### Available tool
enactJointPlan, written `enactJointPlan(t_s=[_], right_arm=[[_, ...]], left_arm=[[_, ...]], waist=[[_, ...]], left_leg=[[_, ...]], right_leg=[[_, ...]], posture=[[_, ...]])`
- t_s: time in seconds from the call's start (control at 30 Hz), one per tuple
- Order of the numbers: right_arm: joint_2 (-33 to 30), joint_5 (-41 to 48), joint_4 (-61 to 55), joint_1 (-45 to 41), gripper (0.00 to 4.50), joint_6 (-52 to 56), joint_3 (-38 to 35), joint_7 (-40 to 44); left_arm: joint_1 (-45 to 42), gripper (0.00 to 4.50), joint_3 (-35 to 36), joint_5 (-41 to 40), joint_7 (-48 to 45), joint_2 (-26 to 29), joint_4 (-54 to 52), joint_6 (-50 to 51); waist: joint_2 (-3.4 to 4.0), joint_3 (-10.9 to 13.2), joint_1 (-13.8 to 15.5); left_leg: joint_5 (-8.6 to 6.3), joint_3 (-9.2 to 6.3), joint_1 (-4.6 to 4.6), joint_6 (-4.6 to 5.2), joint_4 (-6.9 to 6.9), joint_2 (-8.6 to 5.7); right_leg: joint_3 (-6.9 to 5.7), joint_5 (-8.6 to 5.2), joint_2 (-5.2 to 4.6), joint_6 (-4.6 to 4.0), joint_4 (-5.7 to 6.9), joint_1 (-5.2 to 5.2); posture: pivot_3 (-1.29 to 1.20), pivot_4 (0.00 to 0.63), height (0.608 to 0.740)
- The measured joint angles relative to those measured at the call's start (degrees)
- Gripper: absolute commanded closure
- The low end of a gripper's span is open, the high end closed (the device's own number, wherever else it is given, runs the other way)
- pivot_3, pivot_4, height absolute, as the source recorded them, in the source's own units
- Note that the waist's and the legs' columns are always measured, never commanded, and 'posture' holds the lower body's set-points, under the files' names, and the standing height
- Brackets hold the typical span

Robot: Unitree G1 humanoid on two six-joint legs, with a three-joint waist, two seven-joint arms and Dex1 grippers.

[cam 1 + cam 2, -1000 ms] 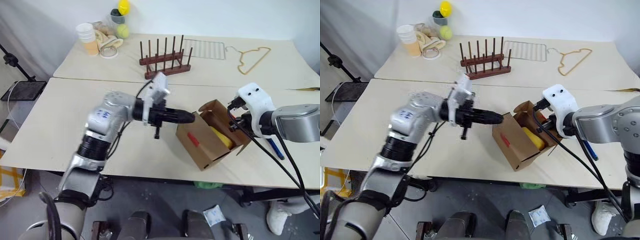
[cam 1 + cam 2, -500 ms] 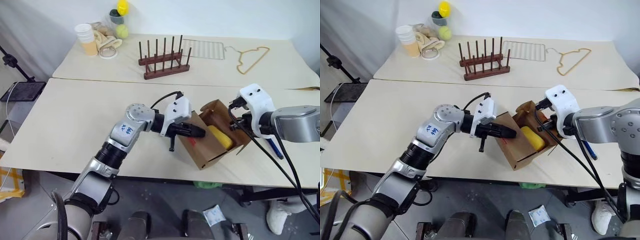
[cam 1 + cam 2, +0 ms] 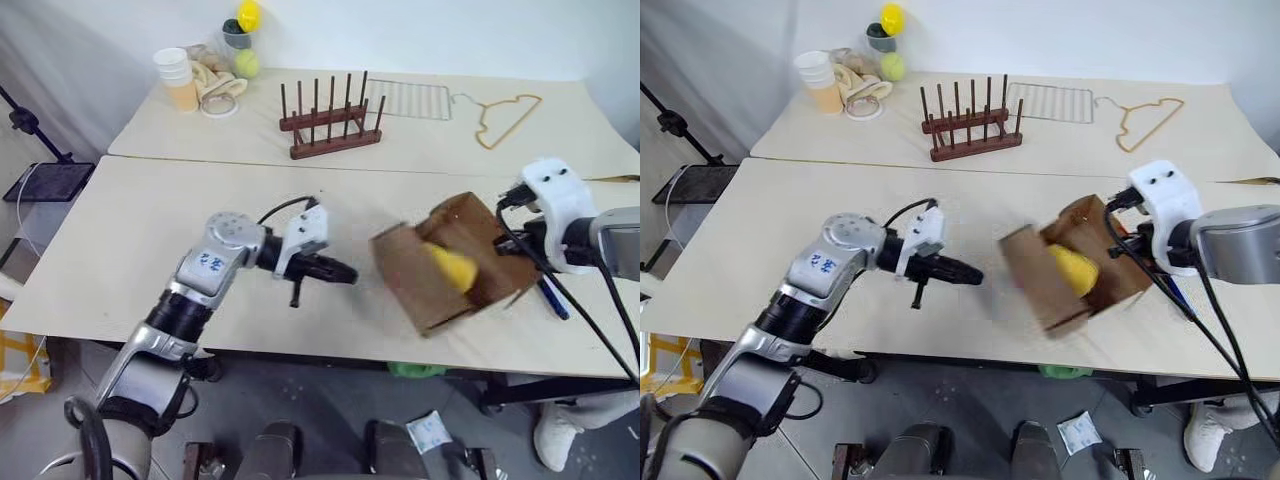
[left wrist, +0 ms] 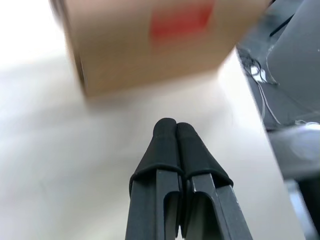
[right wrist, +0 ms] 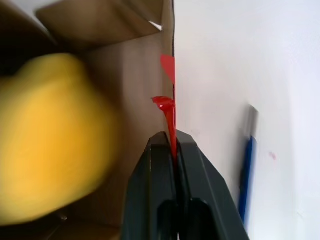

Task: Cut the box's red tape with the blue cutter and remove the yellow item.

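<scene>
A: Where are the arms?
B: The left arm reaches across the middle, its tool [image 3: 345, 273] level, pointing right, fingers [image 4: 176, 145] pressed together, empty.
A: And the right?
B: Its tool [image 5: 172, 142] is clamped on a box [image 3: 440, 270] wall, wrist bent.

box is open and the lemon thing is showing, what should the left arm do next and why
Probably open the left gripper and reach into the box for the yellow item. Its jaws are shut and empty, short of the box, while the right gripper pinches the box's flap edge, steadying it; the blue cutter lies set aside.
</scene>
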Motion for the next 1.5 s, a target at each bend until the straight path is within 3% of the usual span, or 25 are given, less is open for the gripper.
enactJointPlan(t_s=[0.27,0.5,0.67,0.83,0.97,1.27,1.5], right_arm=[[7.29,-1.94,-1.68,1.05,4.47,0.00,0.12,-2.69],[7.53,-4.91,-2.93,1.17,4.47,0.00,0.13,-3.18],[8.42,-6.35,-3.29,1.12,4.47,0.00,0.13,-2.81],[8.96,-6.96,-3.45,1.12,4.47,0.00,0.15,-2.55],[8.98,-7.43,-3.47,1.08,4.47,0.00,0.16,-2.29],[8.26,-7.16,-3.58,1.12,4.47,0.00,-0.31,-1.36],[3.01,-2.46,-3.50,1.26,4.47,0.00,-0.71,0.39]], left_arm=[[0.00,4.50,0.90,-0.24,4.53,-4.02,-1.26,1.49],[0.89,4.50,5.29,-10.45,-5.76,4.85,-10.22,11.69],[-3.67,4.50,7.71,-12.42,0.34,-4.38,-10.35,11.83],[-4.76,4.50,0.95,-3.31,6.30,-11.00,-3.88,1.16],[-5.85,4.50,-0.90,-1.08,7.67,-14.24,-0.32,-1.66],[-5.30,4.50,-3.28,1.30,3.96,-9.98,-2.57,-3.84],[-2.24,4.50,-3.21,1.16,0.99,-4.56,-6.51,-0.88]], waist=[[-0.01,0.00,-0.02],[0.01,-0.01,-1.20],[0.00,0.00,0.05],[0.00,-0.01,-0.09],[0.00,0.00,-0.25],[0.02,-0.01,-0.16],[0.02,-0.05,0.30]], left_leg=[[0.00,0.00,-0.02,0.00,-0.01,0.03],[0.02,-0.02,-0.02,-0.03,-0.04,0.14],[0.03,-0.08,-0.02,0.01,0.05,0.01],[0.03,0.04,-0.01,0.00,-0.04,-0.15],[0.03,0.07,-0.01,0.00,-0.02,-0.12],[0.03,0.05,0.05,0.00,-0.01,-0.06],[0.06,-0.09,0.12,0.06,0.08,-0.03]], right_leg=[[-0.02,0.00,0.01,0.00,0.02,-0.04],[-0.01,0.00,0.02,0.00,0.03,-0.05],[0.02,0.03,-0.03,0.04,0.01,0.06],[-0.02,0.03,0.02,0.05,0.01,-0.02],[0.00,0.03,0.02,0.05,0.04,-0.04],[0.01,0.03,0.02,0.04,0.05,-0.01],[0.02,0.07,-0.04,-0.01,-0.01,0.24]], posture=[[0.00,0.150,0.740],[0.00,0.150,0.740],[0.00,0.150,0.740],[0.00,0.150,0.740],[0.00,0.150,0.740],[0.00,0.150,0.740],[0.00,0.150,0.740]])
